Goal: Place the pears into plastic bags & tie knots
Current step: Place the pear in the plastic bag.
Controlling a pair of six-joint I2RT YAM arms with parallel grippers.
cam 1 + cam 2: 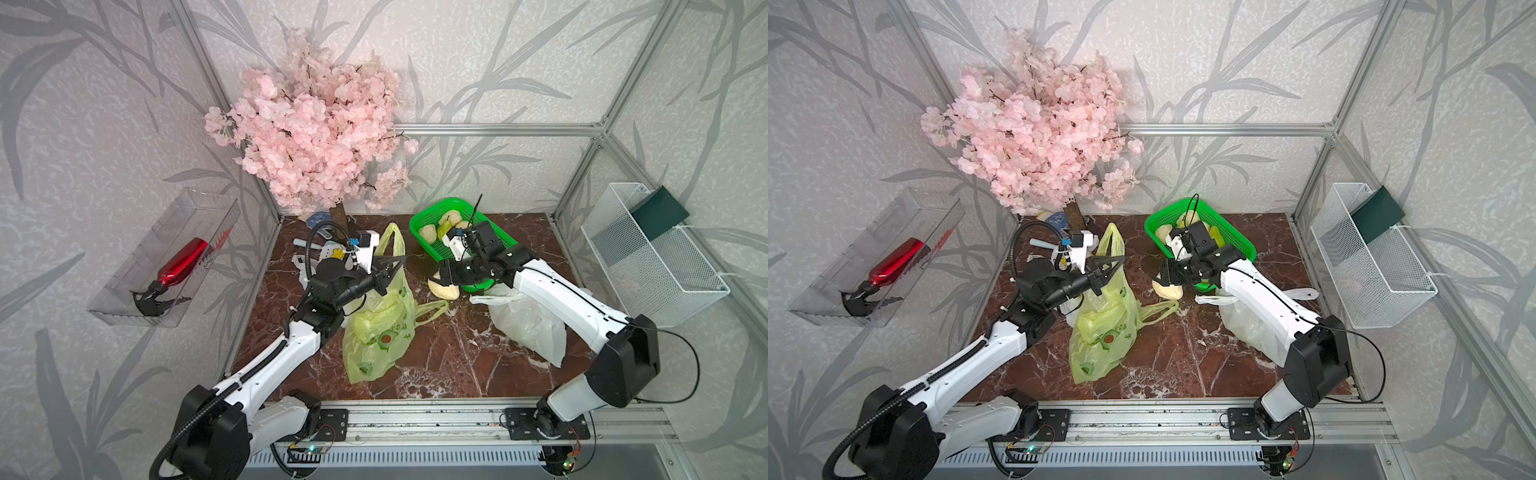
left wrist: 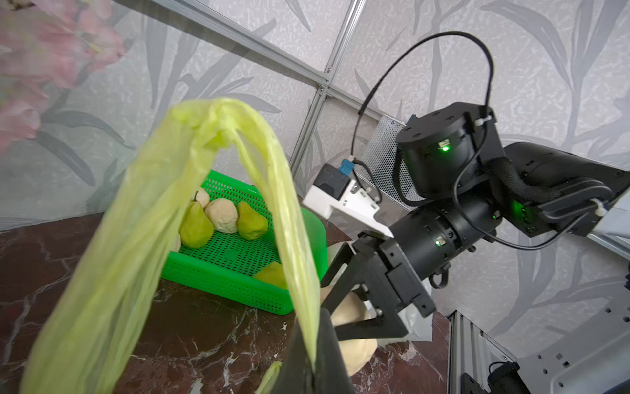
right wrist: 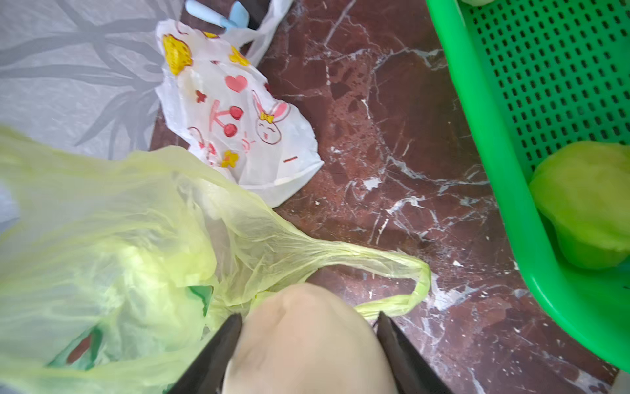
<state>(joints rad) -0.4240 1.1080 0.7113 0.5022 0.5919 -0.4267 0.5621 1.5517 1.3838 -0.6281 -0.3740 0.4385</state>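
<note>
Left gripper (image 1: 1117, 262) pinches a handle of the yellow-green bag (image 1: 1104, 324); right gripper (image 1: 1162, 280) seemingly grips a pale pear (image 1: 1173, 293).

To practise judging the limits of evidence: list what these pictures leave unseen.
Yellow-green bag: contents, blurred through crinkled plastic, every view.
White bag: mouth, under right arm, both top views.
Green basket: pear count, right arm covers part, both top views.
Pale pear: cut off by frame edge, right wrist view.

Grey leaf-print walls (image 1: 498, 62), red-brown marble tabletop (image 1: 436, 365) (white-veined) — pink blossom tree (image 1: 316, 124)
</note>
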